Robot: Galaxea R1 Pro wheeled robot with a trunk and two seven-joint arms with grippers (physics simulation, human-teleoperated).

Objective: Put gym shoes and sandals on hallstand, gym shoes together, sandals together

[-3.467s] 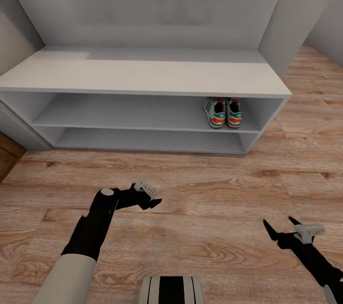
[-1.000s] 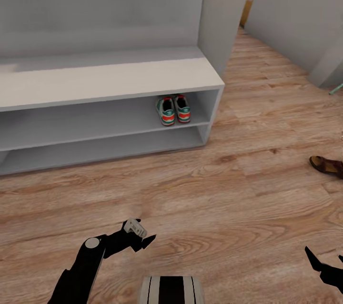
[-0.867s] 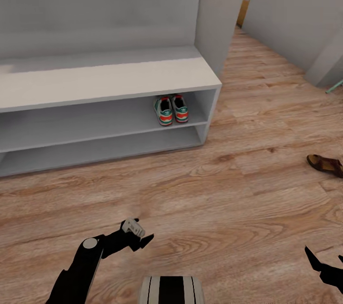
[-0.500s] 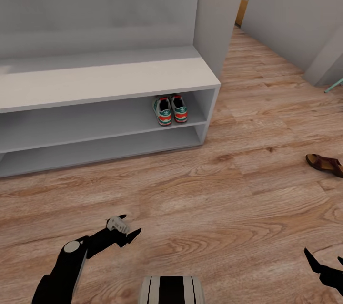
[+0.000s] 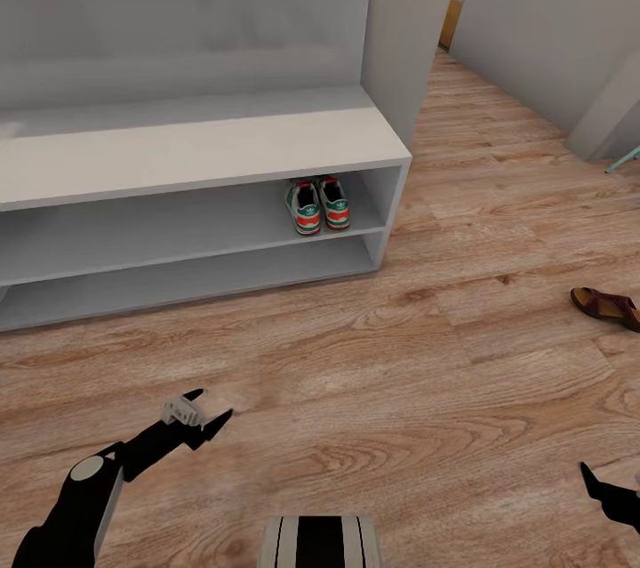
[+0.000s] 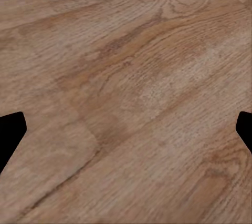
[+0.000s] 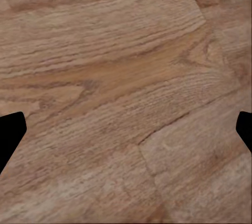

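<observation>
Your left gripper [image 5: 210, 404] has swung outward since half a second ago, and your right gripper [image 5: 613, 497] has slipped further toward the picture's edge. The camera itself has held since then. Both grippers hang empty over the corridor floor [image 5: 418, 372], their fingers spread wide; each wrist view shows bare planks between the black fingertips [image 6: 10, 132]. The two gym shoes [image 5: 318, 204] sit side by side, heels outward, on the upper open shelf of the hallstand [image 5: 196, 150], close to its right end. One sandal [image 5: 609, 307] lies on the floor off to your right, well apart from the hallstand and cut by the frame edge.
</observation>
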